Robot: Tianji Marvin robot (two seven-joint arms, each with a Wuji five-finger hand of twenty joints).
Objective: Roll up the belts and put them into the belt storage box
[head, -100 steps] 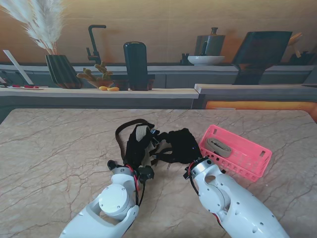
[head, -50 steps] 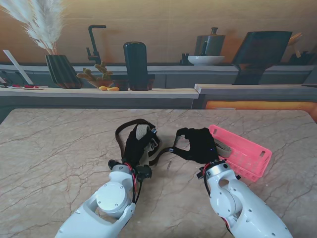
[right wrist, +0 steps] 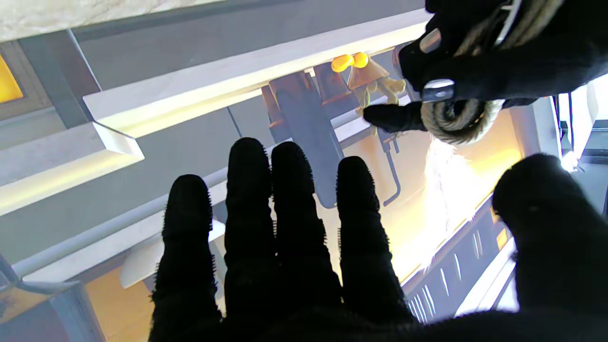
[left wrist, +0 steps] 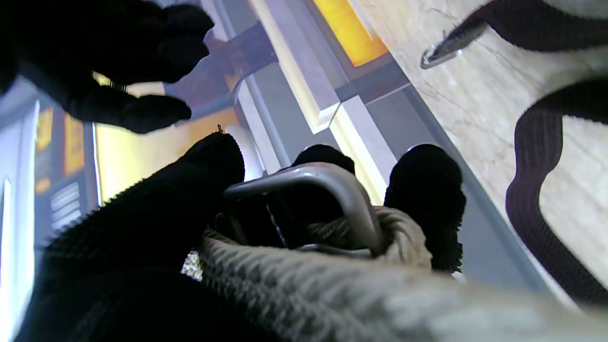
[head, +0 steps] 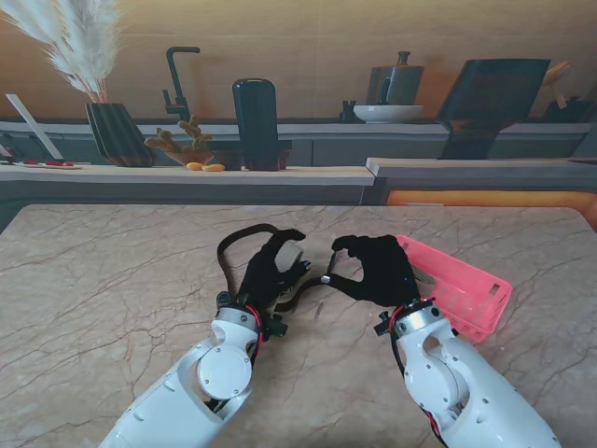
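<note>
Comparing with 0.5 s ago: the right hand is raised and the left lowered, both tilted more upright, fingers pointing away from me; the right hand has drawn farther from the left one
Left hand (head: 270,273): closed on the cream belt (left wrist: 304,285), thumb one side, fingers (left wrist: 425,190) the other; its metal buckle (left wrist: 323,183) sticks up between the fingertips in the left wrist view
Cream belt: bunched in the left grip, seen as a pale patch (head: 290,254) by the fingertips from the stand; its rolled end hangs from the hand in the right wrist view (right wrist: 456,118); long axis hidden by the glove, so I cannot tell it
Right hand (head: 373,269): thumb and forefinger curled towards each other near a small metal tip (head: 327,277); whether it pinches that tip I cannot tell; in its own wrist view the four fingers (right wrist: 280,228) are straight with the thumb apart and nothing between them
Dark belt (head: 244,235): lies on the table (head: 112,271) as an open loop curving left of and beyond the left hand; its long run heads away from me, then bends right towards the hands
Box (head: 462,289): pink basket, right of and just behind the right hand, long axis slanting from far left to near right
</note>
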